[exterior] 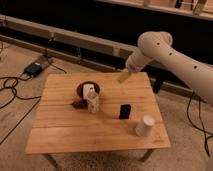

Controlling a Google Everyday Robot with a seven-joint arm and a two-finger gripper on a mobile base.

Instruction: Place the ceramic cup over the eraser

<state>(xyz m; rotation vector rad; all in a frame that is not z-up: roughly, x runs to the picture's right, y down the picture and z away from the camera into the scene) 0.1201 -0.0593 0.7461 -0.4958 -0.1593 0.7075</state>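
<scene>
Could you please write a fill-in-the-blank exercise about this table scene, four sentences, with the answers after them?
1. The eraser has the colour ____.
2. In the picture, the ceramic cup stands on the wooden table to the ____ of the eraser.
3. The dark bowl sits directly ____ the cream-white bottle.
4. The gripper hovers at the table's far edge; of cup and eraser, it is nearer the ____.

Answers: black; right; behind; eraser
</scene>
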